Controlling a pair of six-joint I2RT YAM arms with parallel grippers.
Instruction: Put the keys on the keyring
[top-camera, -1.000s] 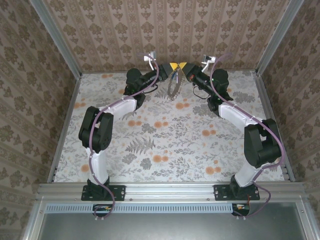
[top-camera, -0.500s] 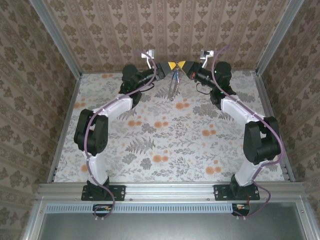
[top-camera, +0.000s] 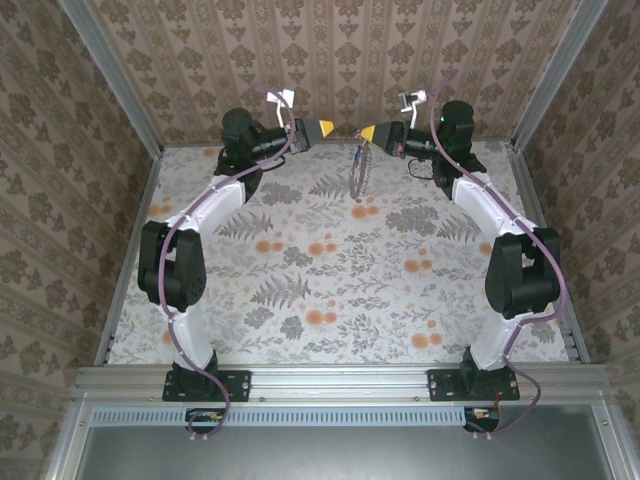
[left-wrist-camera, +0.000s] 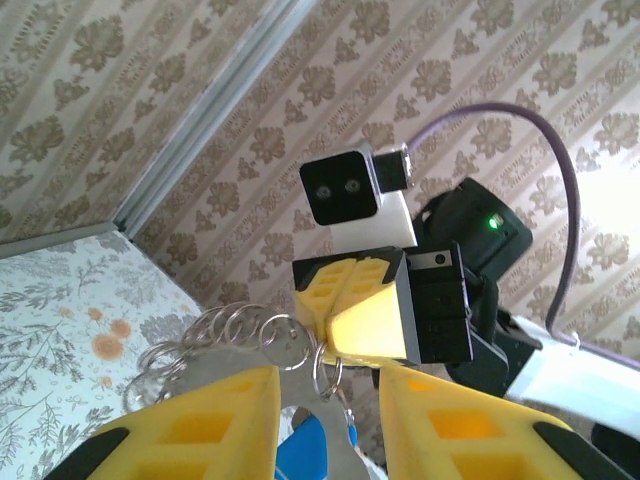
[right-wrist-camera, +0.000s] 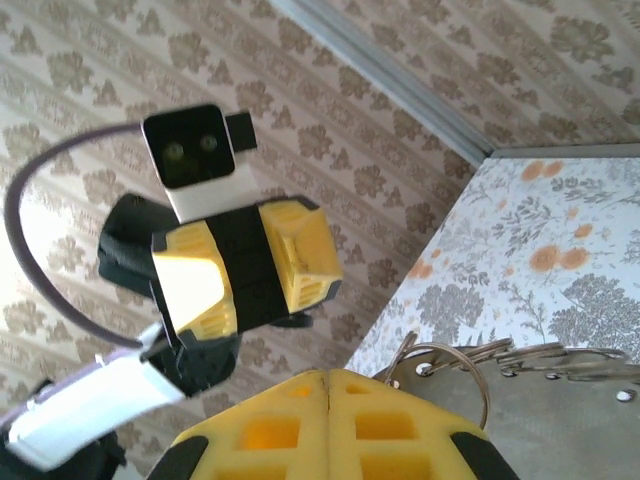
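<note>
Up at the far end of the desk (top-camera: 330, 280), the right jaws are pressed together on the small ring of the keyring (top-camera: 355, 175). They hold it high so that its silver-grey metal piece dangles free, long axis near vertical, loop end pointing down at the desk. Facing them, the left jaws stand spread and empty, just apart from the ring, probably because the key (left-wrist-camera: 310, 455) hangs from it already; its blue head shows below the rings, though where the blade points I cannot tell
</note>
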